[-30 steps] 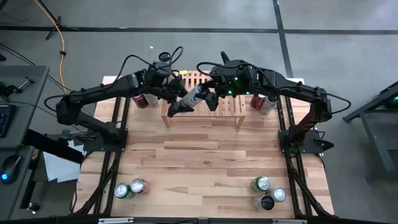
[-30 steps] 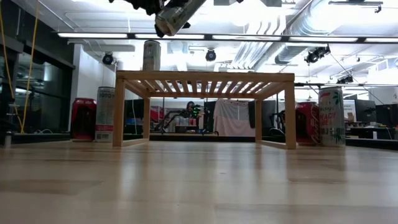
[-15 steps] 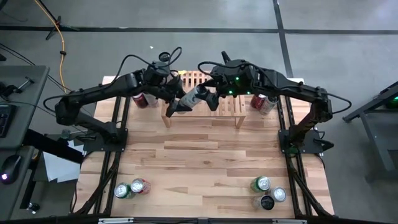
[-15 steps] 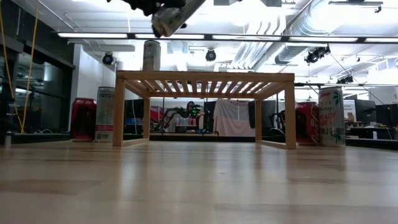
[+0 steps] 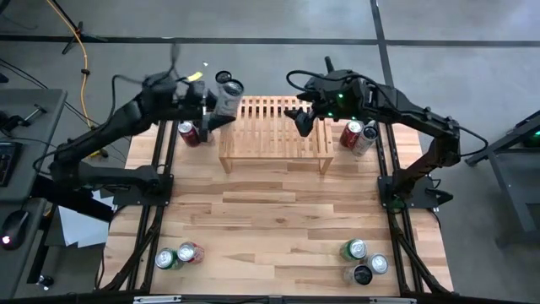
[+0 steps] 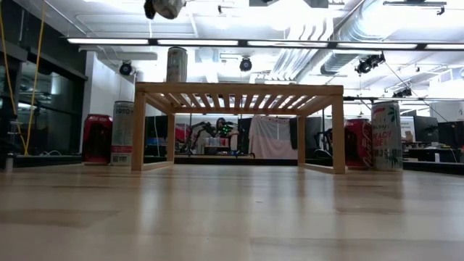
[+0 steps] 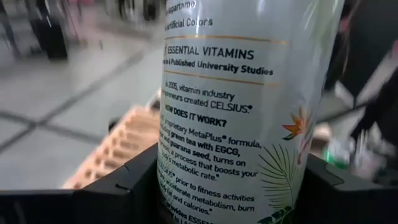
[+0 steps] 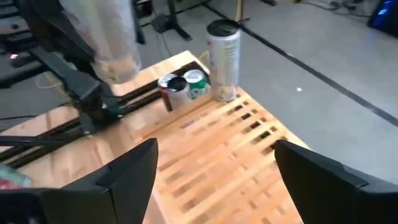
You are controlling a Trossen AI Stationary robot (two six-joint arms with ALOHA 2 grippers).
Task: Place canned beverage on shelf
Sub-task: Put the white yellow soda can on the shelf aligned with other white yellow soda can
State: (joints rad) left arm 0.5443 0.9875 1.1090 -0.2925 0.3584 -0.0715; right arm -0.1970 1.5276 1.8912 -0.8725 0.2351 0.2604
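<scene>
Overhead camera looks straight down, low camera level across the tabletop — both share the shelf (image 5: 275, 127) (image 6: 238, 90).

The shelf (image 5: 275, 133) stands at the far middle of the surface (image 5: 270, 228). One can (image 5: 230, 86) stands on its far-left corner; other cans (image 5: 190, 133) flank both ends.
</scene>
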